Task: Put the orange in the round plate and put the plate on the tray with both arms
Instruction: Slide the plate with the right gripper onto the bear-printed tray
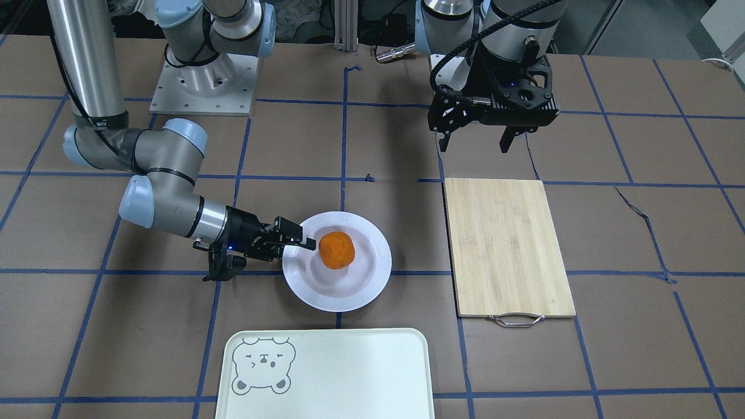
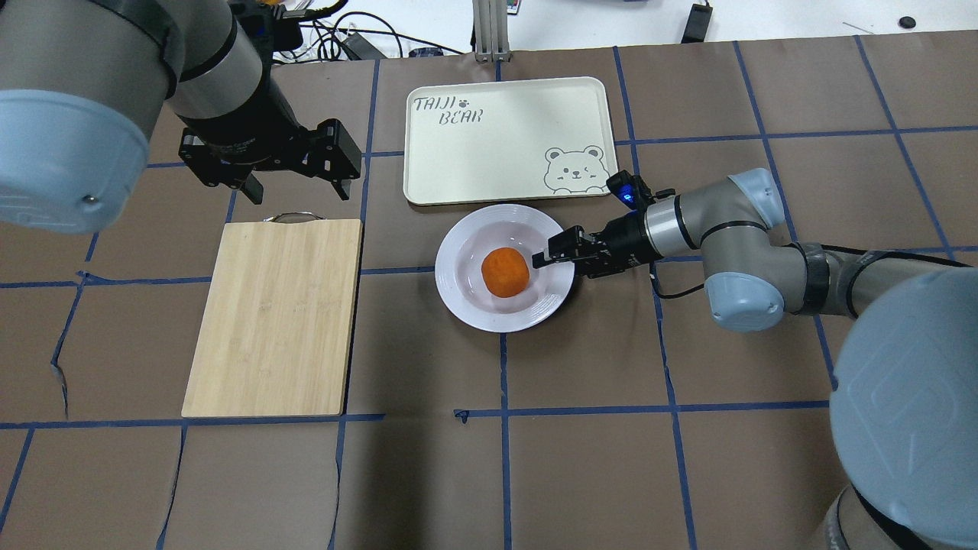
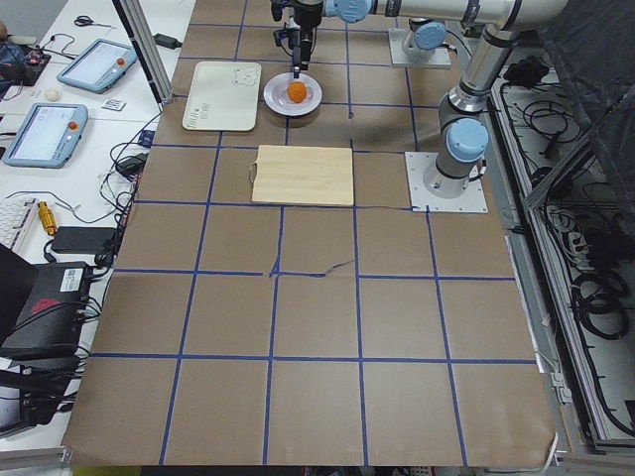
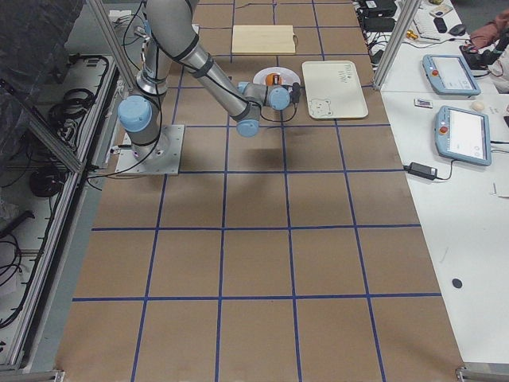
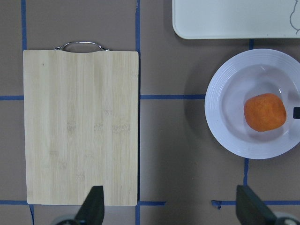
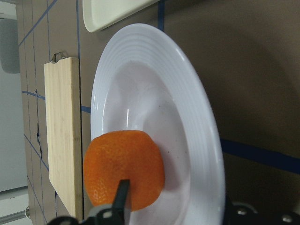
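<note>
Tipping threatens: the orange [image 1: 337, 250] sits in the round plate [image 1: 361, 294] mid-frame, right hand [image 1: 308, 244] straddling its left rim (clamped or not, I cannot tell), left hand [image 1: 474, 139] open upper right, so one-sided lifting toward the tray [image 1: 349, 372] could roll it off.

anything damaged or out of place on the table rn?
Only the blue tape on the brown paper table cover: a twisted, loose strip runs beside the cutting board. The orange sits in the round plate; the tray and board lie flat.
</note>
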### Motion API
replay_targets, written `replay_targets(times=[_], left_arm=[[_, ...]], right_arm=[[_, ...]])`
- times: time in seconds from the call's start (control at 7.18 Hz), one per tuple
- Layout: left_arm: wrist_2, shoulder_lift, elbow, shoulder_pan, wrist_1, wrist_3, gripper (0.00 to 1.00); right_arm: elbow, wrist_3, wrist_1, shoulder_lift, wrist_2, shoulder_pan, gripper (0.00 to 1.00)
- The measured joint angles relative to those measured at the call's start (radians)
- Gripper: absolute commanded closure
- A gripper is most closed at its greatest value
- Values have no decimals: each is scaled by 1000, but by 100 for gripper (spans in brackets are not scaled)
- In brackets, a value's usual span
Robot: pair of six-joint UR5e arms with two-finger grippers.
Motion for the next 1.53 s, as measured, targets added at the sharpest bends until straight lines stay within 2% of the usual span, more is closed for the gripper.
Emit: replay_targets(times=[0.28, 0.7, 1.25, 1.53], left_arm=[[0, 0, 0, 0, 0, 0, 0], [0, 0, 0, 0, 0, 0, 0], [0, 1, 0, 0, 0, 0, 0], [0, 2, 0, 0, 0, 0, 0]], right_arm=[[-1, 1, 2, -5, -3, -2, 97], [-7, 40, 4, -12, -2, -7, 98], [-29, 261, 4, -78, 6, -15, 98], [-165, 379, 12, -53, 7, -26, 98]])
